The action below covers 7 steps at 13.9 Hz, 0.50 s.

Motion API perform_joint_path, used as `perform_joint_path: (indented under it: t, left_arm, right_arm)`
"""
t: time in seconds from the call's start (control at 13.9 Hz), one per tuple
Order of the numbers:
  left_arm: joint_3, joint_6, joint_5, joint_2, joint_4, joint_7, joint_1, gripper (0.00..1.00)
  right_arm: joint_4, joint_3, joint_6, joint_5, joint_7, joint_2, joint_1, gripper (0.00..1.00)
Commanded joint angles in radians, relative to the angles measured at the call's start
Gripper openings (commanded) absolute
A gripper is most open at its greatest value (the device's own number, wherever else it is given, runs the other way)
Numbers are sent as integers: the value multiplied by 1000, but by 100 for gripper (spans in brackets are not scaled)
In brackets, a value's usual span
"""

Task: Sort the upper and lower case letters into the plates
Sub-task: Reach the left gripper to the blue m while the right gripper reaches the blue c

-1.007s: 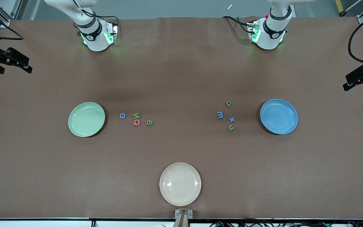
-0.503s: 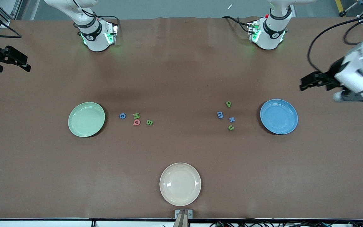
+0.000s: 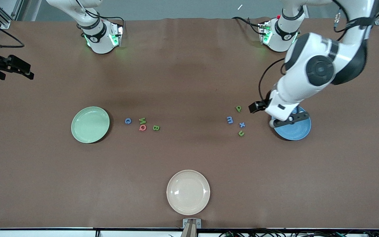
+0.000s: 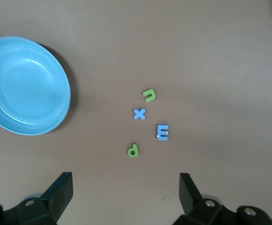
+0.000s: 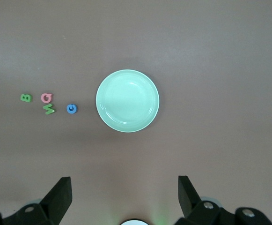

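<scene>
Blue and green foam-like letters make up the lower-case group: p (image 3: 238, 108), m (image 3: 229, 120), x (image 3: 241, 124) and u (image 3: 241, 133). They lie flat and close together at mid-height of the front view, just beside the blue plate (image 3: 294, 133) toward the left arm's end of the table.

The upper-case group, C (image 3: 128, 121), M (image 3: 142, 120), Q (image 3: 142, 127) and B (image 3: 156, 127), lies beside the pale green plate (image 3: 90, 124) toward the right arm's end. Q and M almost touch. Both plates are empty, so no letter is sorted yet.

**Handling (judgement).**
- Each letter appears thin, light and slightly soft; it should not break.
- Grip across a straight stroke or the outer edges, fingertips down to the table surface.
- Expect light pieces to slide or tilt when nudged, and neighbours to be disturbed.

**Grippers.**
- Left gripper (image 4: 126, 183): fingers spread wide, empty, in the air over the table between p and the blue plate.
- Right gripper (image 5: 125, 185): fingers spread wide, empty, waiting high at the right arm's end of the table.
</scene>
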Motion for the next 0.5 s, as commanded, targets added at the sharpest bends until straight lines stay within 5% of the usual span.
perform_joint_path:
  t: [0.0,0.07,0.43]
  left_arm:
    - [3,100,57,77,-25,-93,-57,100]
    - [4,521,194,277,-145,-284,-149,100]
    - [3,525,204,283,-146,-300,-148,100]
  right_arm:
    - [28,7,31,-3,-14,65,-28,100]
    - [-95,14,256,59,288,261,37,100]
    - [-210,14,517,84,414,318,116,100]
